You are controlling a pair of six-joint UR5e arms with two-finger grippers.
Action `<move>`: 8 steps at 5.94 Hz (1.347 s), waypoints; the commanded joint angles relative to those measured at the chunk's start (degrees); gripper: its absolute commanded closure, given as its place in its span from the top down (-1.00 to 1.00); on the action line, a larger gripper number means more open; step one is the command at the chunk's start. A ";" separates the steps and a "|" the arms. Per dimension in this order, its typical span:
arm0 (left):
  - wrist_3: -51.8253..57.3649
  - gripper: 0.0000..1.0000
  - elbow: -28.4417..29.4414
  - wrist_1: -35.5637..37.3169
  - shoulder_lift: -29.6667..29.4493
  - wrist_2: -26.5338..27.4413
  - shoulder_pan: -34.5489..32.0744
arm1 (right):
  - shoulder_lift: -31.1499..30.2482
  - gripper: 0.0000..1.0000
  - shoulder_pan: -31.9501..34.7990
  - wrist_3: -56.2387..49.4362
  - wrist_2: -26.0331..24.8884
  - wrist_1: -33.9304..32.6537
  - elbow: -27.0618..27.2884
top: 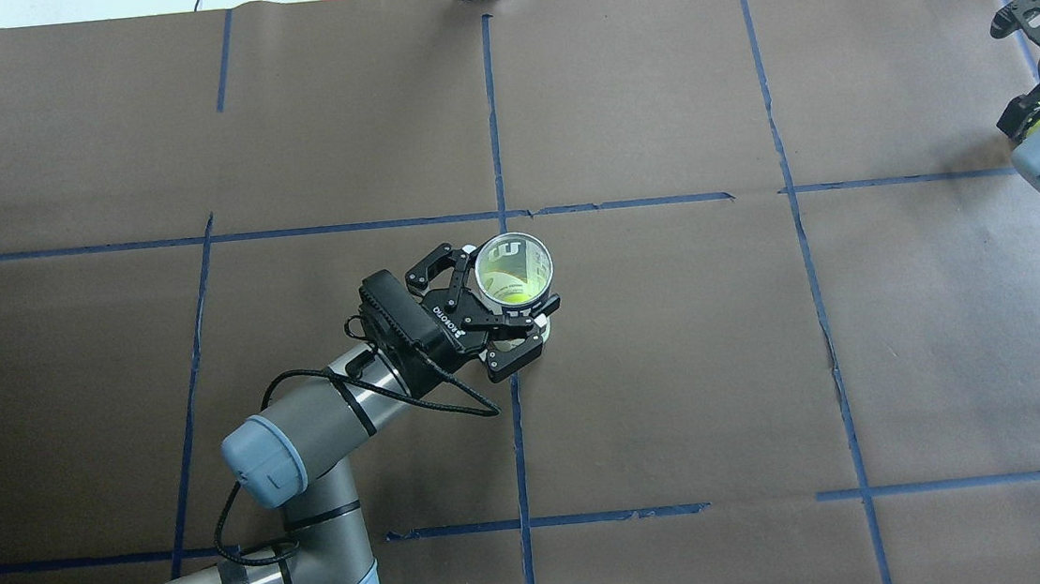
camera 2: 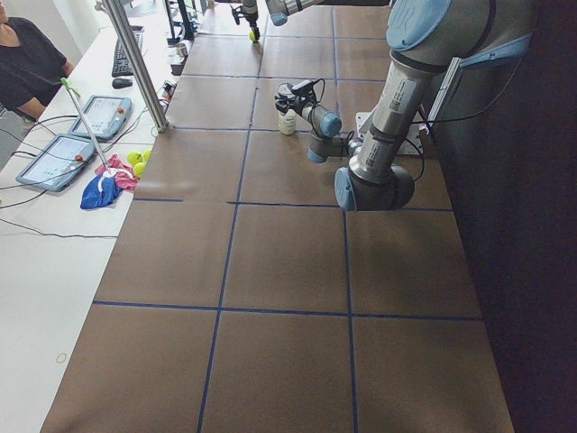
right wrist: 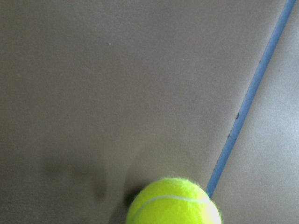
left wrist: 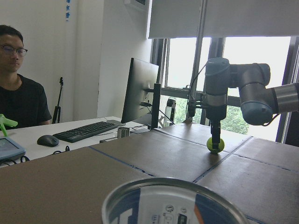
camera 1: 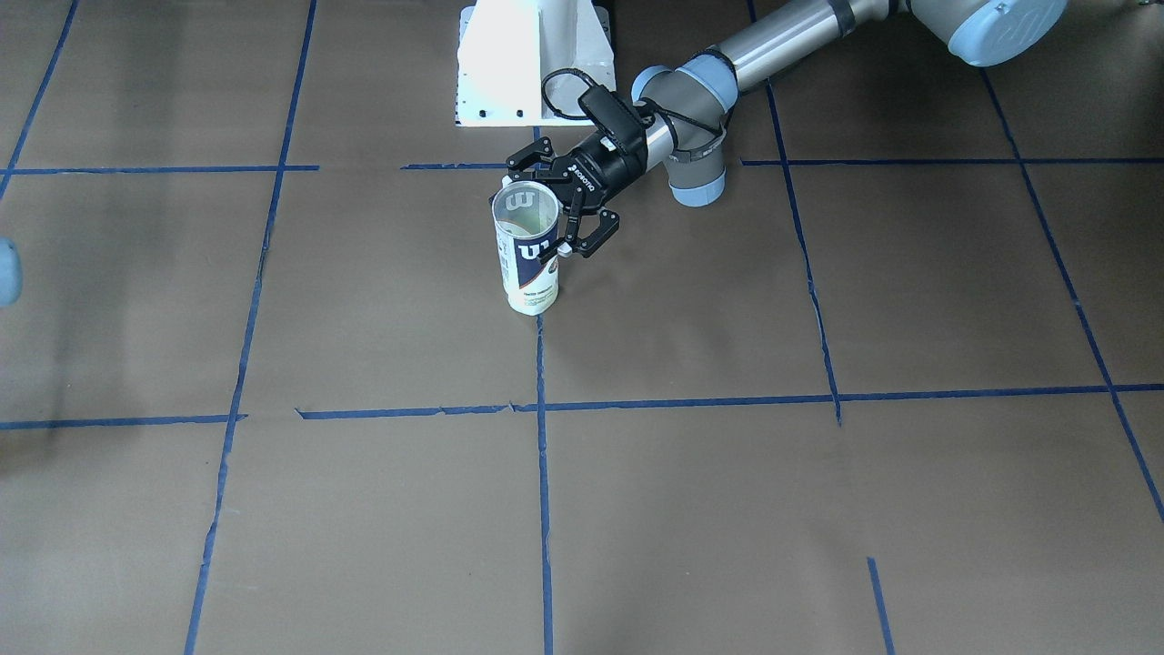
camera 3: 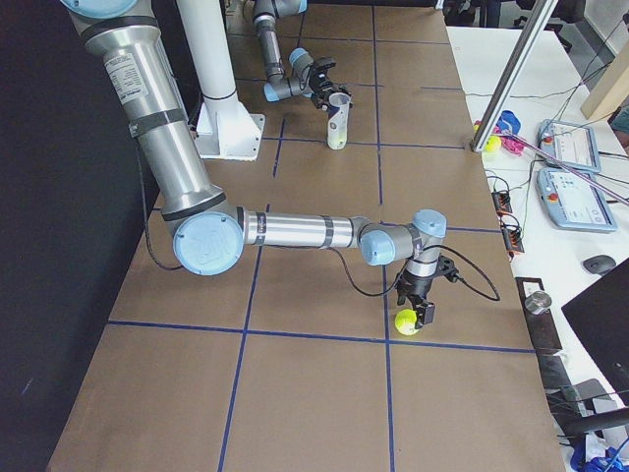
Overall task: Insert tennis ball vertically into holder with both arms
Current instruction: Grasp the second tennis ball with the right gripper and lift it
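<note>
The holder point(camera 1: 526, 259) stands upright near the table's middle, its open metal rim up; it also shows in the overhead view point(top: 513, 269) and at the bottom of the left wrist view point(left wrist: 173, 196). My left gripper point(camera 1: 538, 214) reaches in sideways and is open around the holder just below the rim. The tennis ball point(camera 3: 407, 322) sits at table level far out on my right side. My right gripper point(camera 3: 414, 311) points straight down and is open at the ball. The ball also shows in the left wrist view point(left wrist: 215, 144) and the right wrist view point(right wrist: 173, 203).
The white pedestal base point(camera 1: 532, 59) stands just behind the holder. A metal post point(camera 3: 511, 79) rises at the table's far edge. Spare tennis balls and cloth point(camera 2: 126, 167), tablets, and a seated operator point(left wrist: 18, 93) are on a desk beyond it.
</note>
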 commanded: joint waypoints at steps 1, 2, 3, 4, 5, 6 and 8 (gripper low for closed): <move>0.02 0.93 -0.06 -0.12 0.12 0.00 0.00 | -0.05 0.98 -1.11 0.00 -2.41 3.83 -3.14; 0.02 0.93 -0.06 -0.20 0.12 0.00 0.00 | 0.21 0.70 -1.20 0.17 -2.60 5.43 -4.03; 0.02 0.94 -0.06 -0.12 0.12 0.00 0.00 | 0.30 -0.34 -1.21 0.52 -2.51 5.54 -4.04; 0.02 0.94 0.03 -0.12 0.12 0.00 0.00 | 1.60 -0.99 -0.94 0.61 -1.21 5.19 -2.65; 0.02 0.94 0.03 -0.12 0.12 0.00 0.00 | 1.70 -1.00 -0.51 1.05 2.98 0.31 5.19; 0.02 0.94 0.03 -0.12 0.12 0.00 0.00 | 1.36 -1.00 -0.50 3.92 3.89 -11.22 17.45; 0.02 0.94 0.03 -0.12 0.12 0.00 0.09 | 1.00 -1.00 -4.61 16.03 12.46 -21.14 35.07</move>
